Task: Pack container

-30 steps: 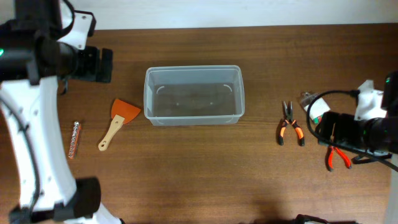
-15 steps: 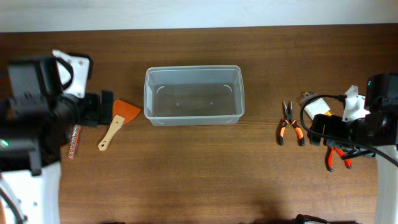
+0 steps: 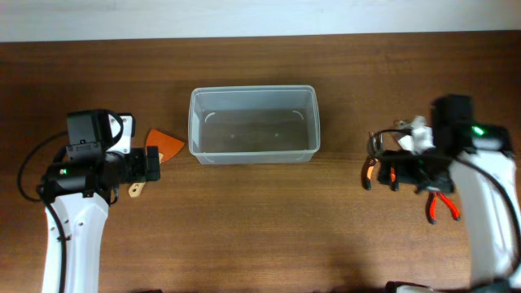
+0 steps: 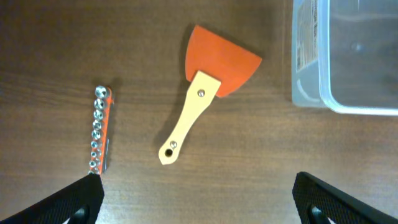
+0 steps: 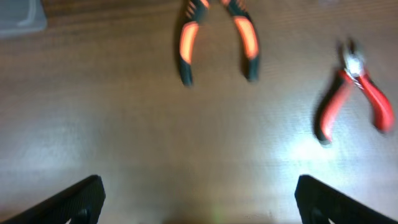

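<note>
The clear container [image 3: 253, 89] stands mid-way along the bench [image 3: 260, 236], seemingly empty, with the left claw [image 3: 151, 163] spread wide near its left end and the right claw [image 3: 389, 172], equally wide, farther off right.

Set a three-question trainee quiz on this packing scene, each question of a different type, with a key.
1. True or false: the container already holds a tool.
2. How many hand tools lie on the table to the left of the container? A) one B) two C) four
3. Fill in: the left gripper and the right gripper both have their jaws ____.

Key
1. False: it is empty.
2. B: the orange-bladed scraper and the socket rail.
3. open; neither holds anything.
</note>
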